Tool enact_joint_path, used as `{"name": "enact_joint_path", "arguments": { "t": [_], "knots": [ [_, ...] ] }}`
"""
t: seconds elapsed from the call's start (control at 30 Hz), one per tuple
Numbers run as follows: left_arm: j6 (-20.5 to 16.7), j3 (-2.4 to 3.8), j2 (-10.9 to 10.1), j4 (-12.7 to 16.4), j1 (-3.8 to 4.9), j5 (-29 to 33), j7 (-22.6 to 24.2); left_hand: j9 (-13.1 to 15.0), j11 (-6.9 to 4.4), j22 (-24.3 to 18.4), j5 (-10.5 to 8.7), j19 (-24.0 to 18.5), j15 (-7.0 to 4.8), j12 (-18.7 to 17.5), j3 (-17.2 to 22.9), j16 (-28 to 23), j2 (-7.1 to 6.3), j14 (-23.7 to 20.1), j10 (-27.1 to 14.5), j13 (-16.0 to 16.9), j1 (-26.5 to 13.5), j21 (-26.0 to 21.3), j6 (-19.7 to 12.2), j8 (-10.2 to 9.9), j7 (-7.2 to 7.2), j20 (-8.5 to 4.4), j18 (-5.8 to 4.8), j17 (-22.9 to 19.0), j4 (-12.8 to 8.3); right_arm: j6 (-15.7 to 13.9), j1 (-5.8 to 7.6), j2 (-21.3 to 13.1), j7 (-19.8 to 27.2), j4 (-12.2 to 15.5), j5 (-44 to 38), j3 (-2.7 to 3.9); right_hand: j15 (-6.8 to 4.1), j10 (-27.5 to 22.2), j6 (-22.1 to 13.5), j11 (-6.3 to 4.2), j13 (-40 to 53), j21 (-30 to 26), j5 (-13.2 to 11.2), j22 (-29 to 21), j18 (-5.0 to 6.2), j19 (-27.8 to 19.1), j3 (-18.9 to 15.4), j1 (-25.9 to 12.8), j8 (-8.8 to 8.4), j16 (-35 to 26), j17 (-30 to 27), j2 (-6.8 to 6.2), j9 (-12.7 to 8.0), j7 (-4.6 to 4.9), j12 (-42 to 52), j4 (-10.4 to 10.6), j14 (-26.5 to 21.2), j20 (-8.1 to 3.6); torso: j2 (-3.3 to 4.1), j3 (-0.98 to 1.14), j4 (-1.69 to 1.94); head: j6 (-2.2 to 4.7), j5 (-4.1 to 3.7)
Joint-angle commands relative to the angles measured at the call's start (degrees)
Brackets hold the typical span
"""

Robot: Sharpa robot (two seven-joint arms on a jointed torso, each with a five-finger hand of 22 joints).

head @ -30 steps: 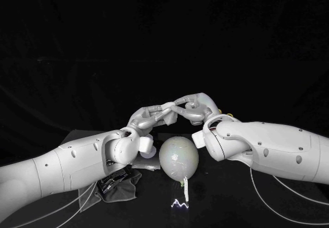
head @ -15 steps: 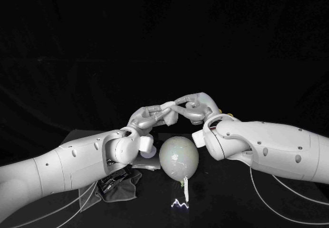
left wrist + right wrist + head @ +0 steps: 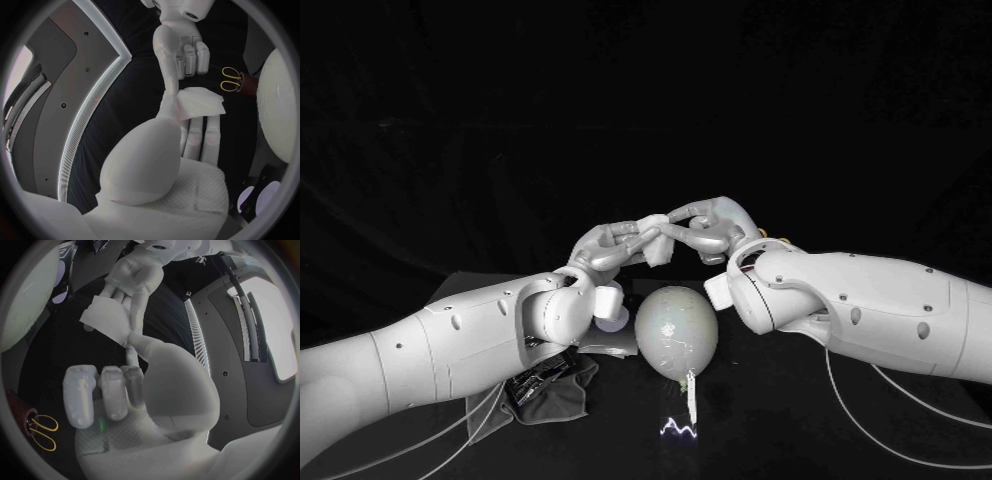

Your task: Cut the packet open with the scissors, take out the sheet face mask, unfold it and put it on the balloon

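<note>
Locate the folded white sheet face mask (image 3: 655, 248) raised above the black table (image 3: 776, 420), between the two hands. You will see it above and slightly behind the balloon (image 3: 678, 328), well clear of it.

Left hand (image 3: 610, 250): its fingers are closed on the mask's lower left side. In the left wrist view the thumb lies across one face of the mask and the other fingers lie behind it.

Right hand (image 3: 714, 228): it pinches the mask's upper edge between the thumb and one finger. The remaining fingers are curled in toward the palm.

The fingertips of the two hands nearly meet over the mask.

The pale balloon lies on the table between the two forearms, with its knotted end toward you.

The yellow-handled scissors (image 3: 230, 80) lie on the table beyond the balloon, apart from both hands.

A pale flat packet (image 3: 600, 346) lies under the left forearm, just beside the balloon. Print on it is too small to read.

A dark cloth (image 3: 560, 395) lies near the left elbow.
</note>
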Motion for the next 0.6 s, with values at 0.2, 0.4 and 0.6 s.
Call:
{"name": "enact_joint_path", "arguments": {
  "t": [0.2,0.4,0.6],
  "knots": [
    [0.11,0.17,-0.48,0.53,0.1,0.53,0.48,4.68,0.66,-0.18,0.23,-0.09,0.89,-1.66,3.23,-2.01,-0.09,-0.75,-0.74,-0.14,-0.18,-0.68,-1.96,2.14,0.52,0.26,0.79,-0.02,0.35,1.89,-0.02,-1.62,2.85,0.81,1.41,-0.02,1.69,4.76,-4.75,2.89,13.44,-1.31,0.33,13.55,0.28,3.59,-5.9,-6.65,-3.63,0.2,15.1,-2.85,-2.14,2.54,-3.26,4.7,6.55,1.9,0.03,0.04,0.02,0.03,-0.12],
    [1.08,0.2,-1.1,0.97,0.1,0.91,-0.31,7.22,1.16,-0.04,0.29,1.02,1.02,-2.57,7.28,-3.18,-1.32,0.38,-1.41,-0.19,-1.83,-0.66,-4.21,4.27,1.07,-0.09,0.85,0.14,0.42,1.9,-0.01,-4.63,4.96,2.44,2.73,-0.05,1.99,4.39,-5.1,3.08,13.16,-1.6,0.34,13.46,0.38,3.41,-8.93,-8.8,-4.25,0.2,15.1,-2.89,-2.61,2.73,-3.8,7.53,6.55,2.52,0.03,0.0,-0.05,-0.12,-0.15],
    [2.3,0.21,-1.71,1.64,0.1,1.03,-1.0,9.12,1.57,-0.06,0.23,2.34,1.1,-2.68,10.09,-3.88,-2.93,1.56,-2.43,-0.26,-4.22,-0.47,-5.93,5.95,1.27,-0.61,0.74,0.34,0.77,2.46,-0.01,-7.06,5.14,3.32,2.42,-0.21,2.05,4.33,-5.15,3.13,13.11,-1.55,0.44,13.48,0.39,3.44,-9.86,-7.9,-4.51,0.2,15.1,-2.13,-2.85,2.78,-3.86,8.18,6.55,2.79,0.04,0.06,-0.03,-0.27,-0.12]
  ]
}}
